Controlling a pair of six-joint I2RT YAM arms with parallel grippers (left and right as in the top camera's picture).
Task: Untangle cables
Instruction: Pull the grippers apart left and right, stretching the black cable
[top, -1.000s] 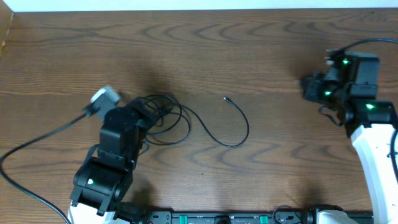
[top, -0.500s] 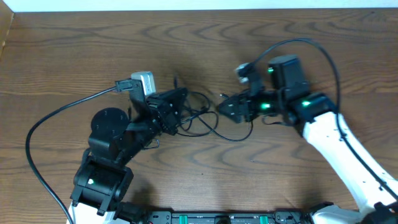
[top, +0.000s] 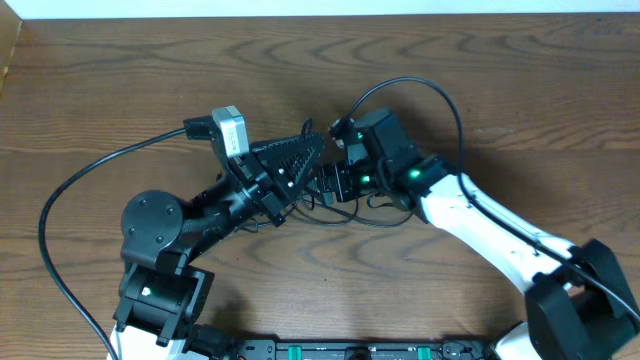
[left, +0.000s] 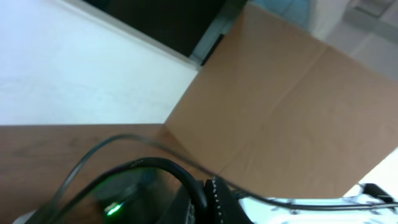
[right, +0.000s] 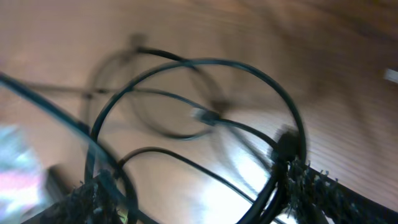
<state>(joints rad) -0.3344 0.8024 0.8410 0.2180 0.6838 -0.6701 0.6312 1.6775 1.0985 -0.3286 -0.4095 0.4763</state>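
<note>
The cables (top: 345, 212) are thin black cords bunched at the table's middle. In the right wrist view they show as overlapping loops (right: 205, 62) with a small plug end (right: 200, 114). My left gripper (top: 305, 150) is raised and points up and right. Its jaws are shut, and in the left wrist view a black cable (left: 180, 174) curves down into them beside a ridged finger (left: 219, 200). My right gripper (top: 326, 186) is at the tangle, just right of the left one. It (right: 199, 199) stands open with cable strands passing between its fingers.
The thick black cord of the left arm (top: 70, 200) sweeps over the table's left side. The right arm's own cord (top: 410, 85) arcs above its wrist. A brown board (left: 292, 106) and a white wall fill the left wrist view.
The right arm swung in from the far right to the tangle and opened its jaws. The left gripper rose from the pile and shifted right, staying shut.
</note>
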